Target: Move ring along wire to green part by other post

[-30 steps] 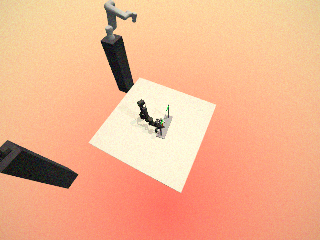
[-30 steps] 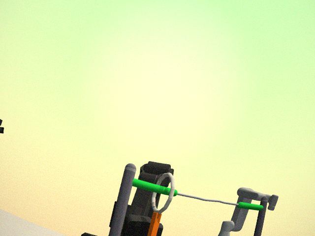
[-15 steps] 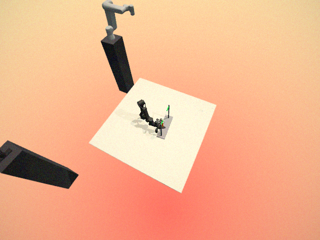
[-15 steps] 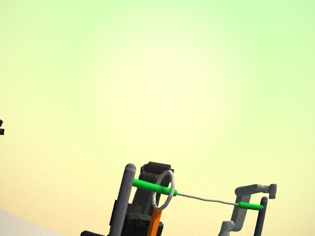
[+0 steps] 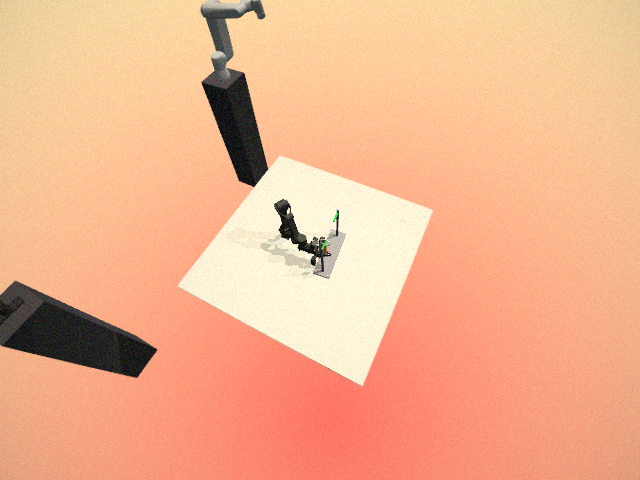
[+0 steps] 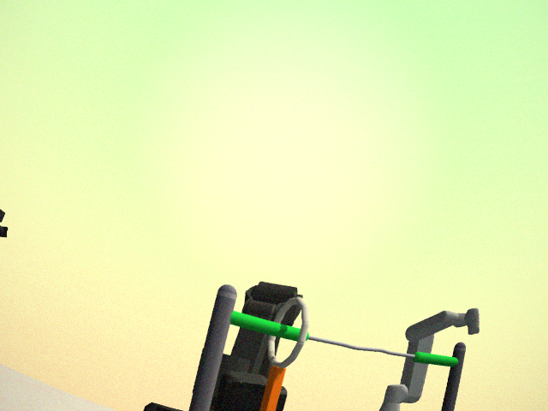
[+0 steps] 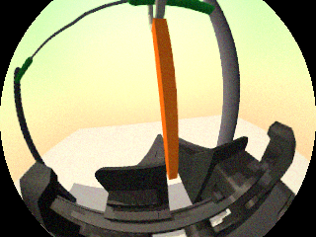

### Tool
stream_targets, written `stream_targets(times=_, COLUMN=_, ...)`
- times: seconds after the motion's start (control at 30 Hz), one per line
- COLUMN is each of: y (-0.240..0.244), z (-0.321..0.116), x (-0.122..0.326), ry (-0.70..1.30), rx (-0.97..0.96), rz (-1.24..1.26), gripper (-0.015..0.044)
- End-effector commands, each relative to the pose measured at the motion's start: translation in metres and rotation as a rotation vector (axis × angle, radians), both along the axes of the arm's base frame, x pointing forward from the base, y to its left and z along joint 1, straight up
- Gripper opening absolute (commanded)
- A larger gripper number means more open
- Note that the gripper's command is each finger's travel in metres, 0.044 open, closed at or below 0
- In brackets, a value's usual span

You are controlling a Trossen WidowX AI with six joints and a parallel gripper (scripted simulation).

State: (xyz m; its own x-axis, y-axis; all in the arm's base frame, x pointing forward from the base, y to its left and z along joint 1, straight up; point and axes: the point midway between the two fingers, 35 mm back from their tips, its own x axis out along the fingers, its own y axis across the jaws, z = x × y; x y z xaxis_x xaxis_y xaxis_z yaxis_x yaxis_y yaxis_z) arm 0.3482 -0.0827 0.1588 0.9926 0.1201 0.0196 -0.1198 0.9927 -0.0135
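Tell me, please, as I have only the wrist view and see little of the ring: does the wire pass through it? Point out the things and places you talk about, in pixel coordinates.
Observer: Yes. The exterior view shows the ring (image 5: 327,241) (image 6: 305,316) (image 7: 160,9) around the near green part (image 5: 324,244) (image 6: 256,324) (image 7: 183,5), toward the end where the thin grey part (image 6: 336,342) (image 7: 74,24) begins.
Operator: Thank you. Is the ring's top resting on the wire?
Observer: No, the exterior view shows open space inside the ring both above and below the green part. Whether a side touches, I cannot tell.
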Motion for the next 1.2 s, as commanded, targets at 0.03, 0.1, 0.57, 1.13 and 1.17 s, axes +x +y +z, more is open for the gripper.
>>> stream_targets(times=0.03, y=0.005, z=0.001, x=-0.001, ry=-0.001, rx=0.001, rz=0.000, gripper=-0.0150)
stream_targets(times=0.1, y=0.007, z=0.001, x=-0.001, ry=-0.001, rx=0.002, rz=0.000, gripper=-0.0150)
stream_targets(times=0.57, y=0.021, z=0.001, x=-0.003, ry=0.000, rx=0.003, rz=0.001, gripper=-0.0150)
stream_targets(times=1.13, y=0.037, z=0.001, x=-0.004, ry=0.000, rx=-0.001, rz=-0.006, gripper=-0.0150)
stream_targets(times=1.17, y=0.038, z=0.001, x=-0.004, ry=0.000, rx=-0.002, rz=-0.007, gripper=-0.0150)
